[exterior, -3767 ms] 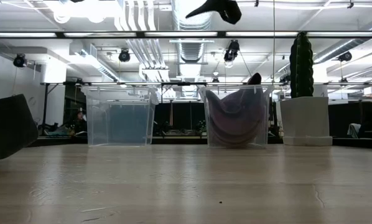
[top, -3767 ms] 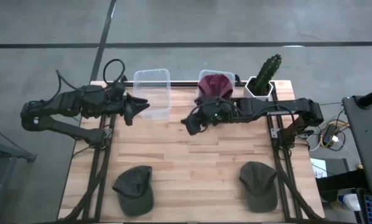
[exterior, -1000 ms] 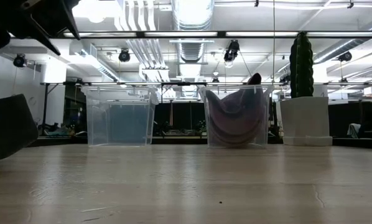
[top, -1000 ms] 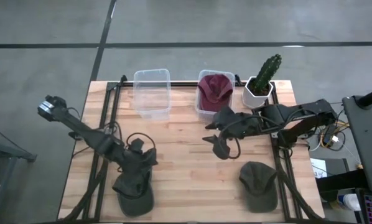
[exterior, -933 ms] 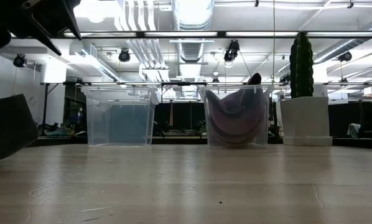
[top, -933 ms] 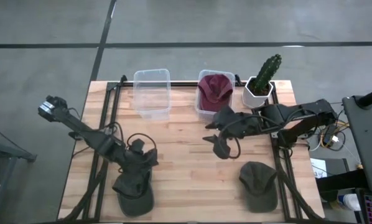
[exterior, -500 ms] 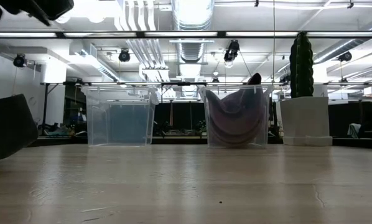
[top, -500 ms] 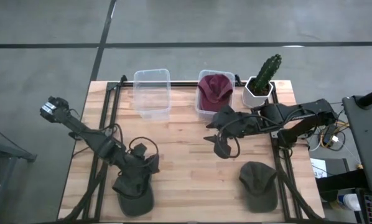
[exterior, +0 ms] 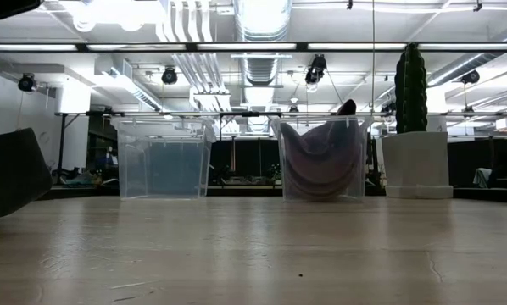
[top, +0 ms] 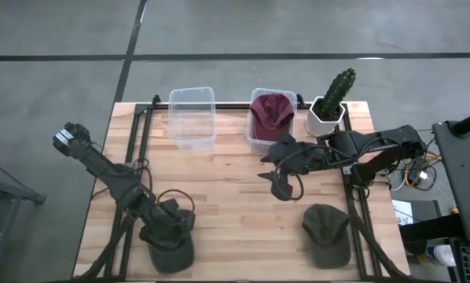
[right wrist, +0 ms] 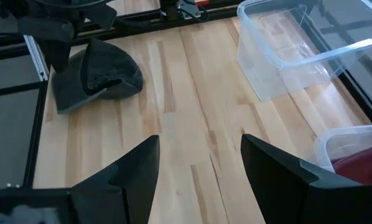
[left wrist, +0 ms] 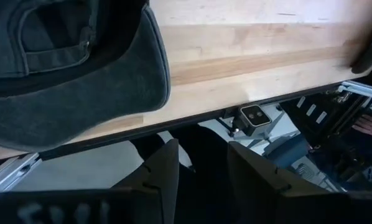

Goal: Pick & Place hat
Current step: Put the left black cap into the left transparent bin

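From above, the left gripper [top: 172,228] sits right over the near-left cap [top: 170,250] on the counter [top: 235,196]. The right gripper [top: 278,187] hangs mid-counter, well off the other cap [top: 327,233]. In the left wrist view the fingers [left wrist: 164,165] are spread, holding nothing. Right wrist: fingers [right wrist: 136,165] wide apart, empty too.

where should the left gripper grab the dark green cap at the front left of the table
Probably by the brim. The dark green cap lies flat with the left gripper open right above it, so a straight-down pinch suits. In the left wrist view the brim is a thin, stiff edge near the table's front edge.
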`<move>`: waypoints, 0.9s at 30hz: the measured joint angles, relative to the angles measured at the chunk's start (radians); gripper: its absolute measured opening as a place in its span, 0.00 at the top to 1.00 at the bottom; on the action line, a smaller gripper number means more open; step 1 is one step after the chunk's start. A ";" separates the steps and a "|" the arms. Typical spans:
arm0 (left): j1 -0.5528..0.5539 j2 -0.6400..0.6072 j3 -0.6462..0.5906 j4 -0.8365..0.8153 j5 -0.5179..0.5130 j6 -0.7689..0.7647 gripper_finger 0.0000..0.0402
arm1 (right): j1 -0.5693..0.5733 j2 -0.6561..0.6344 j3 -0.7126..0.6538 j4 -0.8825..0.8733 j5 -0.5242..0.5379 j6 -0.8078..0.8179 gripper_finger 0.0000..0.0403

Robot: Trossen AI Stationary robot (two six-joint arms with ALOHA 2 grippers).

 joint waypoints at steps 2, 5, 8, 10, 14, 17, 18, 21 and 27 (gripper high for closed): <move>-0.005 0.000 0.000 0.001 0.002 0.000 0.68 | 0.000 0.000 0.000 0.000 0.000 -0.020 0.46; -0.010 0.000 0.003 0.004 0.006 0.002 0.68 | 0.000 0.000 0.000 0.000 0.000 -0.022 0.46; -0.019 0.000 0.012 0.007 0.031 0.018 0.68 | 0.000 0.000 0.000 0.000 0.000 -0.022 0.46; -0.041 0.000 0.015 -0.004 0.058 0.011 0.68 | 0.000 0.000 0.000 0.000 0.000 -0.022 0.46; -0.091 0.000 0.015 -0.097 0.092 -0.065 0.68 | 0.000 0.000 -0.007 0.000 0.000 -0.030 0.46; -0.111 0.000 0.014 -0.160 0.177 -0.102 0.68 | 0.000 0.000 -0.019 0.001 0.001 -0.046 0.46; -0.117 0.000 0.014 -0.183 0.197 -0.105 0.68 | 0.000 0.000 -0.024 0.001 0.001 -0.048 0.46; -0.136 0.003 0.014 -0.217 0.215 -0.137 0.68 | 0.000 0.000 -0.040 0.002 0.001 -0.047 0.46; -0.146 0.044 0.013 -0.269 0.213 -0.157 0.68 | 0.000 0.000 -0.060 -0.001 0.001 -0.045 0.46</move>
